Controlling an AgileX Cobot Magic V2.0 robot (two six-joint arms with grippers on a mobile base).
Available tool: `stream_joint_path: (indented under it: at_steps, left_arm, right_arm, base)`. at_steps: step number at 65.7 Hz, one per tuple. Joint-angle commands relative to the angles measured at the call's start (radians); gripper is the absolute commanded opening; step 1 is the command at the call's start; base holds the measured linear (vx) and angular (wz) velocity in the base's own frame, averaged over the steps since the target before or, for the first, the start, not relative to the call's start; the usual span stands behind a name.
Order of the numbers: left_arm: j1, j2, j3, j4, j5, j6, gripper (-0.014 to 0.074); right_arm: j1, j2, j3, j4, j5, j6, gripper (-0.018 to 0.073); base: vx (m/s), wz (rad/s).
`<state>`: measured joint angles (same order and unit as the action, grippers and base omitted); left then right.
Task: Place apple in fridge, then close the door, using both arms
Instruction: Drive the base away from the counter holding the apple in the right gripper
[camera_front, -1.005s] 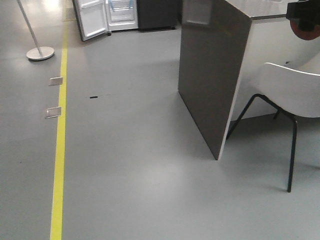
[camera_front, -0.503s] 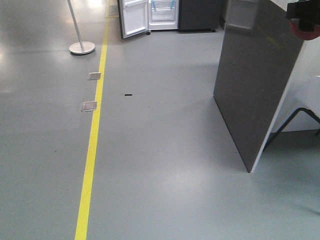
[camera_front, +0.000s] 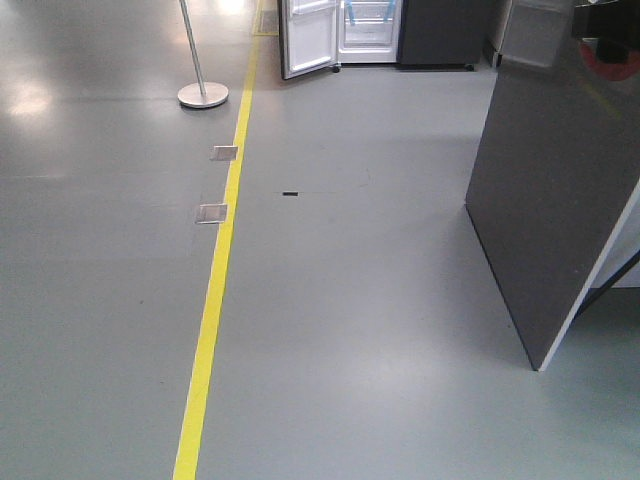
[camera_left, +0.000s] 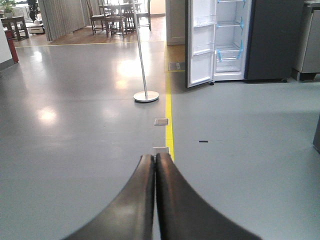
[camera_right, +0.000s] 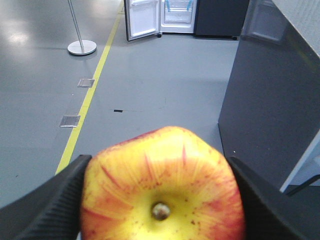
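- Floor (camera_front: 350, 330): over the last second the front view has swung across it. The base is judged to be turning left to face the goal. A broad, bare lane now runs straight ahead.
- Counter (camera_front: 555, 200): its dark end panel has slid from mid-frame to the right side. Its near lower corner remains the closest edge on the right and should be given room.
- Fridge (camera_front: 370, 30): it has shifted from upper left to upper centre. It is still well apart, so the approach is judged unfinished and nothing has been placed.
- Door (camera_front: 308, 38): it is seen standing open on the left of the white interior. Its free edge narrows the entry from that side.
- Yellow line (camera_front: 215, 300): it bounds the lane on the left and runs toward the door.
- Stand (camera_front: 203, 95): its pole and round base are set left of the line, clear of the lane.
- Plates (camera_front: 212, 213): two small floor plates lie just left of the line.
- Apple (camera_right: 162, 185): it is gripped between the jaws of the right end effector (camera_right: 162, 200), stem end toward the camera.
- Left end effector (camera_left: 155, 192): its fingers are pressed together and hold nothing.
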<state>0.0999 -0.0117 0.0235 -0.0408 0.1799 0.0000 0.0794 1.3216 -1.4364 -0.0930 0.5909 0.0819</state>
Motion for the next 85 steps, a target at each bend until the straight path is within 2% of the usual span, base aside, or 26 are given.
stream_joint_path:
  at_steps: [1,85]
  left_arm:
    - [-0.001,-0.013,-0.018,-0.008,-0.071,0.0,-0.0006]
    - [-0.001,-0.013,-0.018,-0.008,-0.071,0.0,-0.0006]
  right_arm:
    - [0.0,-0.03,-0.03,-0.009,-0.081,-0.005,0.0165]
    - [0.0,-0.03,-0.03,-0.009,-0.081,-0.005,0.0165]
  base:
    - [0.1,0.08]
    - [0.14,-0.01]
